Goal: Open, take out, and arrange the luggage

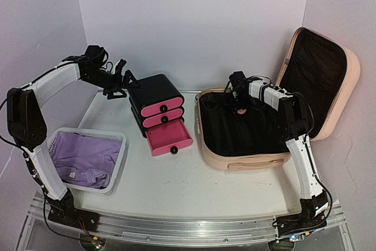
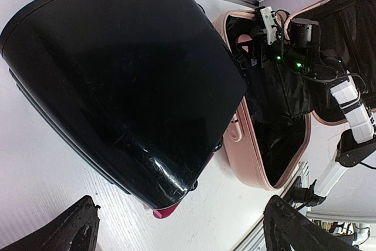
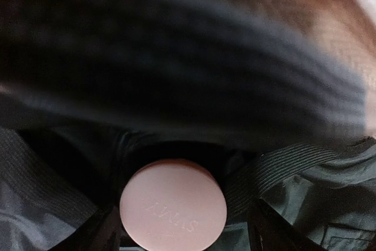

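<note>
Black right fingers (image 3: 97,239) stand apart around a pink round disc (image 3: 173,210), low inside the open luggage (image 1: 247,160), which lies on the bench (image 1: 194,186) on the right arm's side. The left fingers (image 2: 70,227), apart too, hover by the drawer box (image 1: 155,95), well away.

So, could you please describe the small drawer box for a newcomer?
Start at the big open peach-pink luggage on the right of the table. Just left of it stands the drawer box. It alone is glossy black with three pink drawer fronts, the lowest pulled out.
</note>
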{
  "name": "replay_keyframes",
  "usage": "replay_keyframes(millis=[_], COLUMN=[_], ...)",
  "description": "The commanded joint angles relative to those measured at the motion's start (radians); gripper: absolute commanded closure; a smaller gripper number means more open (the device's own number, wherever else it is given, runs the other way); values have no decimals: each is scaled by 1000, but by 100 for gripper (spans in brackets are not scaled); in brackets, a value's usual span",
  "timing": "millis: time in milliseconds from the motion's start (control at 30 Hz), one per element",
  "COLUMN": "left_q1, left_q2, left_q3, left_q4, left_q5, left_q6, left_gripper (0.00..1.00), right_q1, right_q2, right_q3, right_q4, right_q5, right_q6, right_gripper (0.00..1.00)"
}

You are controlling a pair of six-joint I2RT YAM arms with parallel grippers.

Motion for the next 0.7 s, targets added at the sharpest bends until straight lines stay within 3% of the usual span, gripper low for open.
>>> replay_keyframes(millis=[0,300,667], left_q1=[5,5,5], left_q2=[2,8,1], left_q3=[4,4,4], left_q4=[32,32,32], left_q5=[22,20,25], left_q6=[-1,-1,-3], left_gripper=[2,2,2], right_q1=[-6,-7,-7], right_q2=[33,49,-56], right_q3=[37,37,-5], right_q4=[-6,-7,-7], right_q5=[80,66,38], right_q6=[-29,-20,24], right_gripper=[27,35,54])
